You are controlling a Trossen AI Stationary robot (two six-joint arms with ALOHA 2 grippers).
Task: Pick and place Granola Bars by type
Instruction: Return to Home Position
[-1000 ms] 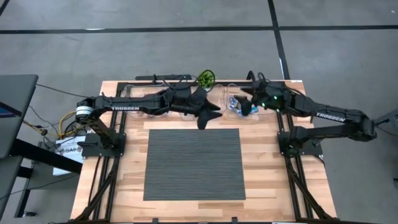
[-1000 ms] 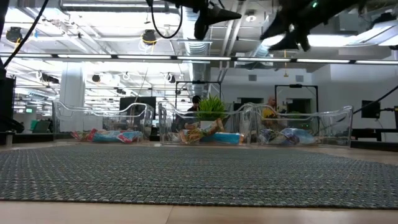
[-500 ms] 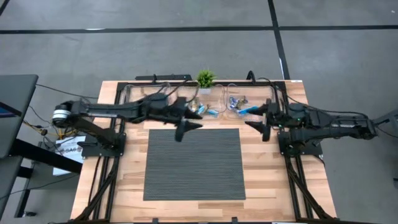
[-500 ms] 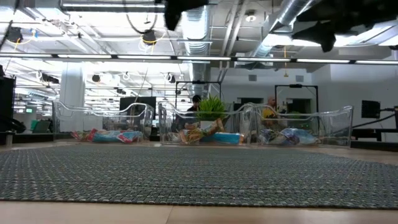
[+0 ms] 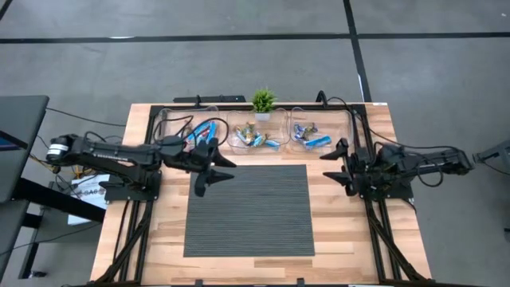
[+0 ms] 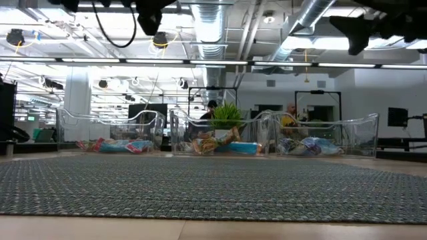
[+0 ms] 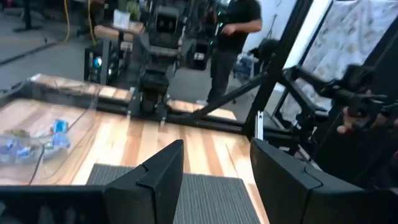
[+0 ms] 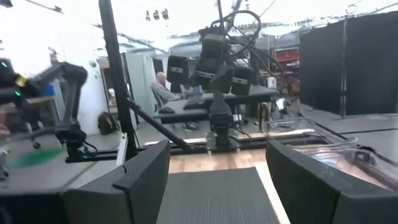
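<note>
The granola bars lie in three clear bins along the table's far edge. The left bin [image 5: 182, 127] holds red and blue bars [image 5: 204, 130], the middle bin [image 5: 255, 135] a mixed heap [image 6: 220, 143], and the right bin [image 5: 311, 134] mostly blue ones [image 6: 313, 145]. My left gripper [image 5: 213, 171] hovers open and empty, high above the mat's far left corner, on the near side of the left bin; its fingers stand apart in the left wrist view [image 7: 214, 180]. My right gripper [image 5: 335, 166], also open and empty [image 8: 217, 180], hovers by the mat's far right corner.
A dark ribbed mat [image 5: 247, 207] covers the table's middle. A small green potted plant [image 5: 263, 101] stands at the far edge behind the middle bin. The arm bases and black frames sit at both table sides. People show in the room beyond [image 7: 236, 31].
Both grippers have drawn back from the bins, carrying nothing. My left gripper has moved from over the middle bin toward the table's left and near edges. My right gripper has moved from over the right bin toward the right and near edges, folding in toward its base.
</note>
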